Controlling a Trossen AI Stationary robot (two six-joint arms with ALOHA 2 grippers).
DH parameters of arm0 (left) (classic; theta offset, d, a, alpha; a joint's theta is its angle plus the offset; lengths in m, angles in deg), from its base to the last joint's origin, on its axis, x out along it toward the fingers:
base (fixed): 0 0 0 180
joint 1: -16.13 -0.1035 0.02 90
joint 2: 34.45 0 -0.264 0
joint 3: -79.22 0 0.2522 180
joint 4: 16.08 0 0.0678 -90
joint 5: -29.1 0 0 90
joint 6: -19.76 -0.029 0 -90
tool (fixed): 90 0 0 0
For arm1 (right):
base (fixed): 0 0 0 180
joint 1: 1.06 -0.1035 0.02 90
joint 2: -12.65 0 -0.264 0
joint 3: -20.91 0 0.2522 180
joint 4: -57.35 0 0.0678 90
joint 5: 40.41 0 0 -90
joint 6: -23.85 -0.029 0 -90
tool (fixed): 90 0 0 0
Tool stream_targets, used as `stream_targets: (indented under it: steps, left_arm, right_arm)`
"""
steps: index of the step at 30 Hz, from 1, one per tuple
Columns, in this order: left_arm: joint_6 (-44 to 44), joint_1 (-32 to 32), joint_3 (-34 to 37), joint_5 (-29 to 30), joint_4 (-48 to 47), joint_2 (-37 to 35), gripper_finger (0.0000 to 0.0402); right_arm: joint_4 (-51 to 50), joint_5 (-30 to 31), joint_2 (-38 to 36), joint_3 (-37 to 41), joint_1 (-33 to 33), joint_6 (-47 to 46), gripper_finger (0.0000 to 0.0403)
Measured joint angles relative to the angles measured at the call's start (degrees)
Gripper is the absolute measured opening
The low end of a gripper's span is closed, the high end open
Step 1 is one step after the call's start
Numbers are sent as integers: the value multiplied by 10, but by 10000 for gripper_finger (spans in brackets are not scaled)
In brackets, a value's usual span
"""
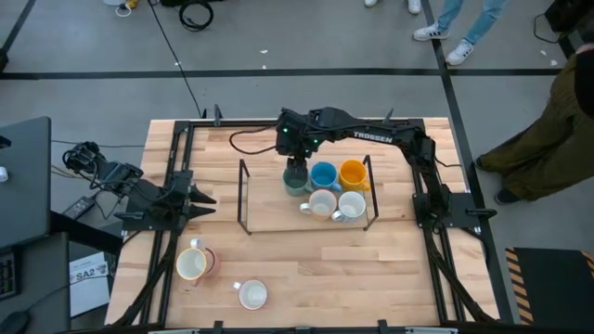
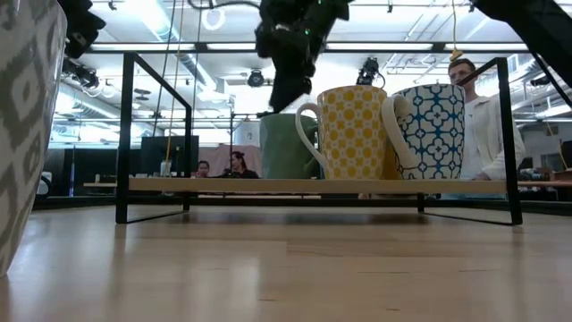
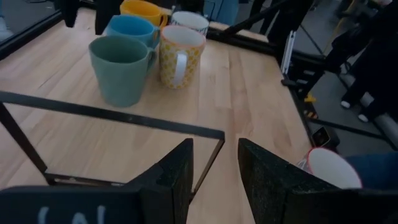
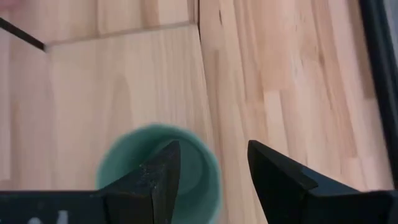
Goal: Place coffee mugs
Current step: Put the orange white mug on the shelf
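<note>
The right gripper (image 1: 295, 173) is positioned near the centre of the high view, directly above the dark green mug (image 1: 294, 184). Its fingers are spread apart and hold nothing. In the right wrist view, one finger (image 4: 163, 171) overlaps the mug's open mouth (image 4: 158, 168), while the other lies outside the rim, over bare wood. In the low view, the gripper's tips sit at the mug's rim (image 2: 288, 145).

The green mug stands upright on the wooden shelf (image 1: 269, 199) of a black wire rack, at the left end of a cluster. Just right of it in the high view are the blue mug (image 1: 323, 175) and the orange mug (image 1: 353, 173). Below these stand a cream-yellow patterned mug (image 1: 321, 203) and a white patterned mug (image 1: 351, 206).

The left gripper (image 1: 200, 197) waits at centre left of the high view, fingers apart and empty. Two further mugs stand lower left: a pink mug (image 1: 193, 263) and a white mug (image 1: 252, 295).
</note>
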Motion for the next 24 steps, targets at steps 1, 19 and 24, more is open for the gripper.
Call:
stream_targets:
  steps: [1, 19, 24]
  left_arm:
    - [0, 0, 0, 0, 2, 0, 133]
    - [-131, 0, 0, -53, 120, 42, 133]
    - [-135, 0, 0, -54, 119, 43, 133]
  right_arm:
    - [-2, 0, 0, -9, -2, 0, 193]
    - [18, -17, 0, -52, -113, -42, 193]
    - [78, -32, 0, -52, -169, -48, 193]
